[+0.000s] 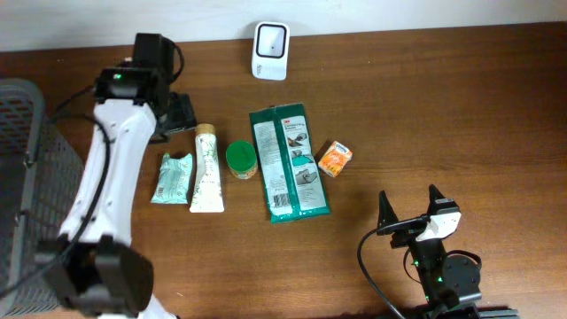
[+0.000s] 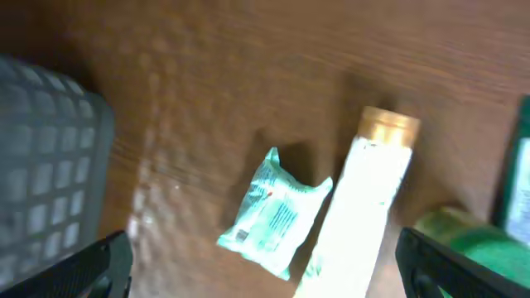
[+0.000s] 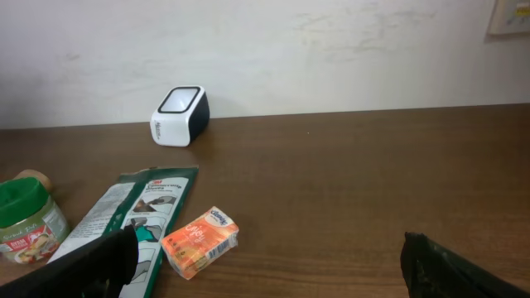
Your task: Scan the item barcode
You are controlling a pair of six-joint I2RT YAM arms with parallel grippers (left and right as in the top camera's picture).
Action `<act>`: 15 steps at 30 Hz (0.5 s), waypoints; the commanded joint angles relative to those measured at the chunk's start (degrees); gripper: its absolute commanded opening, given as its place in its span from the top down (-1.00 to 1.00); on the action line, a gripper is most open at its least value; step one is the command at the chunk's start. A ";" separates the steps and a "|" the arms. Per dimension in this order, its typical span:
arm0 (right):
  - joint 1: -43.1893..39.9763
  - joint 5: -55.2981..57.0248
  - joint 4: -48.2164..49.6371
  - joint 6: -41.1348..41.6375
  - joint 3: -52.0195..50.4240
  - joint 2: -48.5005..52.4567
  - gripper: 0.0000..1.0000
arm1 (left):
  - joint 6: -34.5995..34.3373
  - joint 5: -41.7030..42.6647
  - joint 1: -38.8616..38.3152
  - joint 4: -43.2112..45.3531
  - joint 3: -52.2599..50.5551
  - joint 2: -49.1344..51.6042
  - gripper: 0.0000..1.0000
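Basket [image 1: 18, 177] sits at the 9 o'clock edge of the counter [image 1: 443, 106]. Left end effector [image 1: 182, 113] hangs at 11 o'clock with its fingers spread wide and nothing between them. A row of items lies flat across mid-counter: teal pouch [image 1: 173, 177], white tube [image 1: 205, 168] just beside it, green-lidded jar [image 1: 240, 159], flat green pack [image 1: 290, 162], small orange pack [image 1: 335, 158]. Scanner [image 1: 270, 50] stands at 12 o'clock by the wall, well apart from every item. Right end effector [image 1: 408, 199] is at 5 o'clock, jaws apart and empty.
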 commanded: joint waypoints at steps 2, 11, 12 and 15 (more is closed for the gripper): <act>0.24 0.11 -0.42 -0.24 -0.31 -0.33 -0.97 | 5.44 1.29 1.27 -0.79 1.40 -9.18 -0.98; 0.24 0.09 -0.42 -0.24 -0.31 -0.33 -0.97 | 3.02 2.40 19.19 -7.26 1.20 -12.66 -0.96; 0.24 0.09 -0.42 -0.24 -0.31 -0.33 -0.97 | 4.35 2.40 20.44 -7.23 1.18 -12.61 -0.98; 0.24 0.09 -0.42 -0.24 -0.31 -0.33 -0.97 | 10.99 2.38 22.71 -6.19 1.09 -12.28 -0.99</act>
